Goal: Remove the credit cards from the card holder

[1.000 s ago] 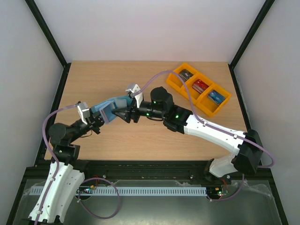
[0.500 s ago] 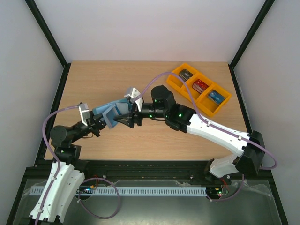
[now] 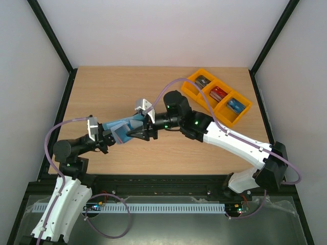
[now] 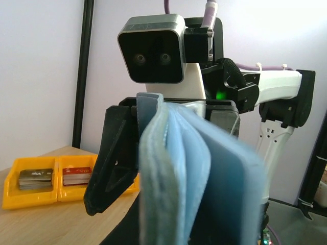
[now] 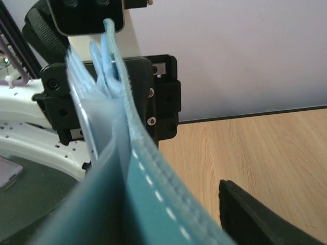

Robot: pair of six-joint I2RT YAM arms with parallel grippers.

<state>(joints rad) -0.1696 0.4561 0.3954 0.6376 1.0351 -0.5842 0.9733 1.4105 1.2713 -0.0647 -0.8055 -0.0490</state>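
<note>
The teal-blue card holder (image 3: 121,126) is held up off the table between both arms. My left gripper (image 3: 110,136) is shut on its near-left end. My right gripper (image 3: 134,133) is open, with the holder's free edge between its jaws. In the left wrist view the holder (image 4: 204,178) fans open with light blue leaves, and a black right finger (image 4: 110,168) stands beside it. In the right wrist view its stitched cover (image 5: 153,204) fills the frame, and one finger (image 5: 255,217) stands apart from it. No card shows in the holder. Credit cards lie in the tray: dark grey (image 3: 203,81), red (image 3: 218,93), blue (image 3: 235,104).
The orange three-compartment tray (image 3: 195,90) sits at the back right of the wooden table (image 3: 112,87). It also shows in the left wrist view (image 4: 10,196). Black frame posts and pale walls bound the table.
My right gripper has stayed in about the same place over the card holder. The holder and my left gripper have shifted a little toward the near edge.
</note>
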